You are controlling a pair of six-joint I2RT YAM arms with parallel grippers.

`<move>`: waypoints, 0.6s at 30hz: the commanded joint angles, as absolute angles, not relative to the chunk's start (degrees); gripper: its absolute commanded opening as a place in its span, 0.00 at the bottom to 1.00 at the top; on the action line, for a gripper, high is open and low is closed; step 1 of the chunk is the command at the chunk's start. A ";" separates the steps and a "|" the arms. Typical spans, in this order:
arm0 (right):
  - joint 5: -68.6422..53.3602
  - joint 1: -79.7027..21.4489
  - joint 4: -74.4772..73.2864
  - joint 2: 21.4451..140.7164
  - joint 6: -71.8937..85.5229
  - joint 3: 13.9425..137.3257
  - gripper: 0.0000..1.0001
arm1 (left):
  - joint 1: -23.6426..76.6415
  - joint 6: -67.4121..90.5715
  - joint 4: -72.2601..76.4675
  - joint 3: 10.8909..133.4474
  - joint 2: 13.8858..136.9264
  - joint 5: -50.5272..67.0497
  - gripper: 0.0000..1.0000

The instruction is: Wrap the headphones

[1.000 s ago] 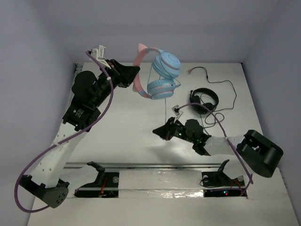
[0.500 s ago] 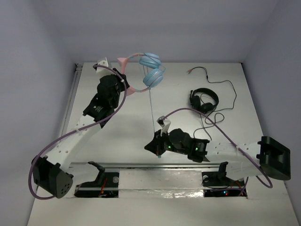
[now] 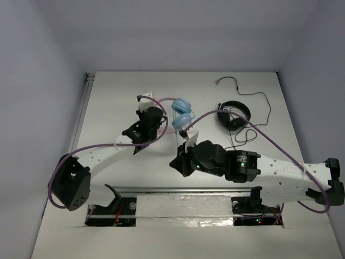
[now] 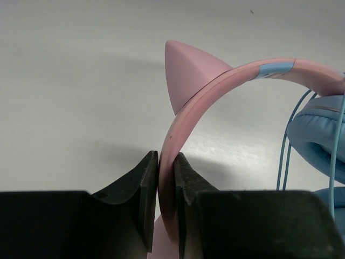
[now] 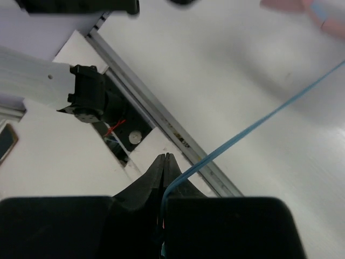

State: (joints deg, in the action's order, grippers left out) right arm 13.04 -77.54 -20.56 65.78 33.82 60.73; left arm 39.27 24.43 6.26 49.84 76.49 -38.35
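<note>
The headphones (image 3: 182, 111) have light-blue earcups and a pink headband with cat ears. My left gripper (image 3: 161, 121) is shut on the pink headband (image 4: 178, 140), low over the table near its middle. A cat ear (image 4: 186, 73) stands up just past the fingers, and a blue earcup (image 4: 318, 135) shows at the right. My right gripper (image 3: 176, 163) is shut on the thin light-blue cable (image 5: 253, 129), which runs taut from the jaws up to the headphones. The cable is hardly visible in the top view.
Black headphones (image 3: 234, 115) with a black cable (image 3: 253, 97) lie at the back right. The metal rail (image 3: 183, 190) and arm bases run along the near edge, also seen in the right wrist view (image 5: 161, 116). Grey walls enclose the table.
My left arm has brought the headphones down from high at the back left to near the table's middle. My right gripper has stayed near the front centre, holding the cable.
</note>
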 commanded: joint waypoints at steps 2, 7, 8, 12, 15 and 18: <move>23.43 -78.22 -30.67 64.86 26.29 68.37 0.00 | 45.69 25.05 14.24 47.47 74.27 -41.67 0.00; 29.53 -74.72 -30.59 63.11 23.12 68.91 0.00 | 50.71 25.93 13.63 41.49 69.18 -37.80 0.00; 30.23 -73.14 -30.06 62.76 22.59 68.38 0.00 | 51.67 25.93 13.28 40.88 68.56 -37.45 0.00; 30.50 -68.05 -27.78 61.79 20.14 66.80 0.00 | 55.71 26.89 12.22 36.49 64.53 -35.33 0.00; 29.09 -65.31 -24.18 61.35 17.77 65.31 0.00 | 59.58 27.42 11.35 34.64 63.20 -35.16 0.00; 28.13 -61.97 -21.01 62.40 15.92 65.13 0.00 | 62.66 27.68 10.72 34.54 63.72 -34.28 0.00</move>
